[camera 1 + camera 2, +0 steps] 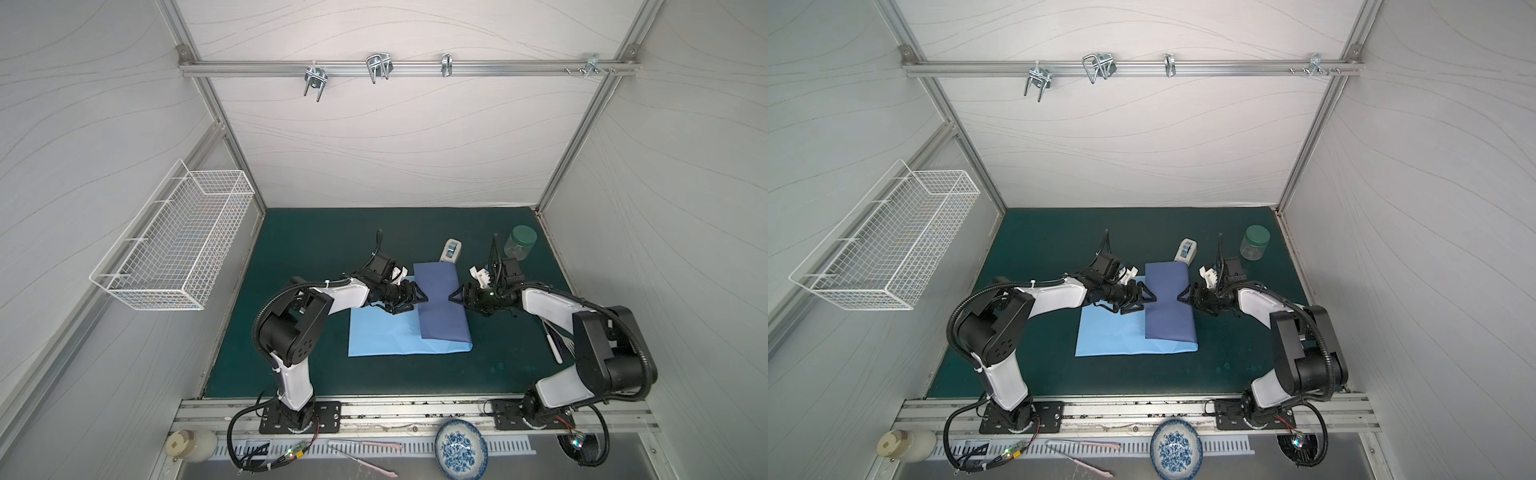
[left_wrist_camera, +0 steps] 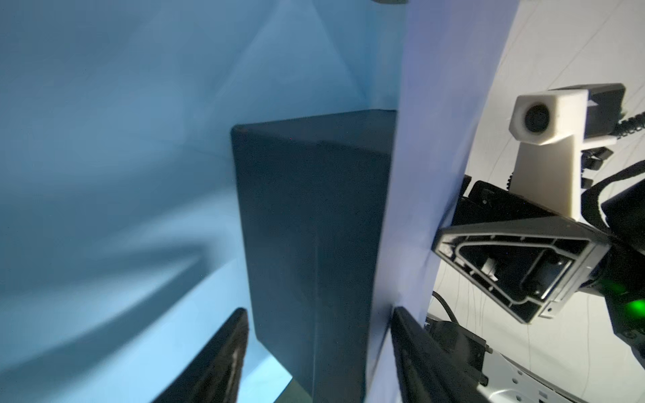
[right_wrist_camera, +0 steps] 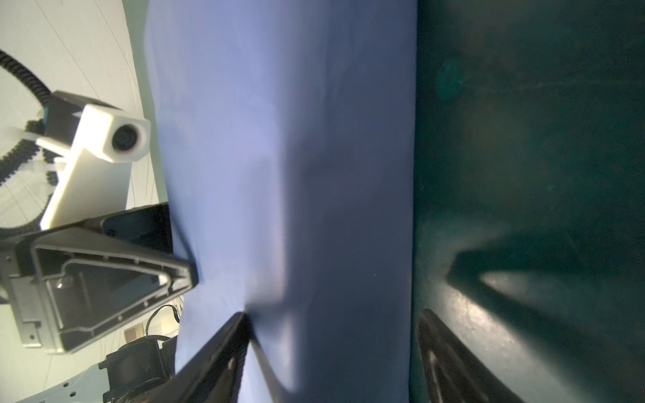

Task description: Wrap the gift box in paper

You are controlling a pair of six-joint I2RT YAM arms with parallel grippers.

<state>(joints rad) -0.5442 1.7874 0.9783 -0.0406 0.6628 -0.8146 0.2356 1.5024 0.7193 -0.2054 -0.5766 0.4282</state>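
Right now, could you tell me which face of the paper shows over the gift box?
The indigo flap covers it; the sky-blue part lies flat on the mat.

Pale wavy-lined walls (image 1: 374, 158), green mat (image 1: 316, 241)

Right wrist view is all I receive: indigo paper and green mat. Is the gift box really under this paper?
Observer: Yes. The left wrist view shows the gift box under the folded flap of the paper, resting on its light-blue face.
Operator: Does the left gripper hold that flap?
Observer: No. The left gripper is open, its jaws standing apart around box and flap.
Operator: Where is the tape?
Observer: The tape dispenser stands on the mat, just beyond the paper's far edge.
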